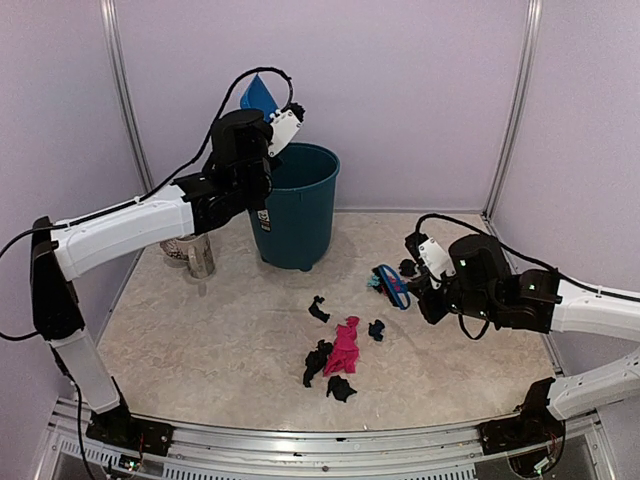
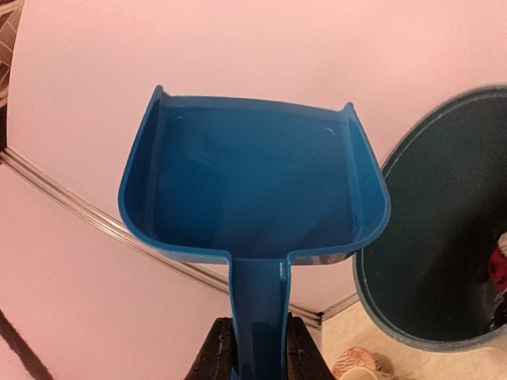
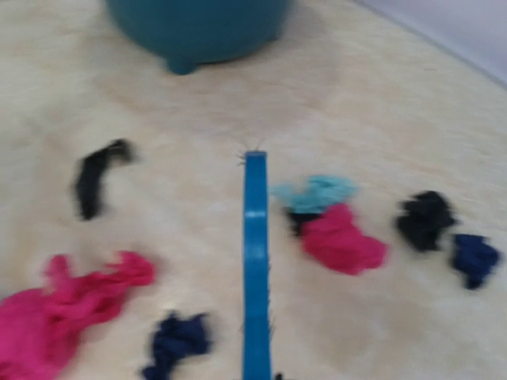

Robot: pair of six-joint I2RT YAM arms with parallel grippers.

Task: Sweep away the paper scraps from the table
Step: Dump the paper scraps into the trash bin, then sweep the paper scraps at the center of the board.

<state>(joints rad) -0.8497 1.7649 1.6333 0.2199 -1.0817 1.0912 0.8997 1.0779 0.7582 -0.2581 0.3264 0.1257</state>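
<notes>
Paper scraps lie on the table (image 1: 200,340) right of centre: a big pink one (image 1: 346,345), black ones (image 1: 318,360) and a dark blue one (image 1: 376,329). My right gripper (image 1: 418,283) is low beside them, shut on the blue hand brush (image 1: 392,285). In the right wrist view the brush (image 3: 255,269) stands between a pink scrap (image 3: 63,305) and teal (image 3: 317,191), pink (image 3: 341,241) and black (image 3: 424,220) scraps; its fingers are hidden. My left gripper (image 2: 259,348) is shut on the handle of the blue dustpan (image 2: 253,182), raised by the bin's rim.
A teal bin (image 1: 298,205) stands at the back centre, with a pink scrap (image 2: 497,265) inside it. A metal cup (image 1: 198,255) sits left of the bin under my left arm. Lilac walls enclose the table, and a metal rail (image 1: 330,440) runs along its front.
</notes>
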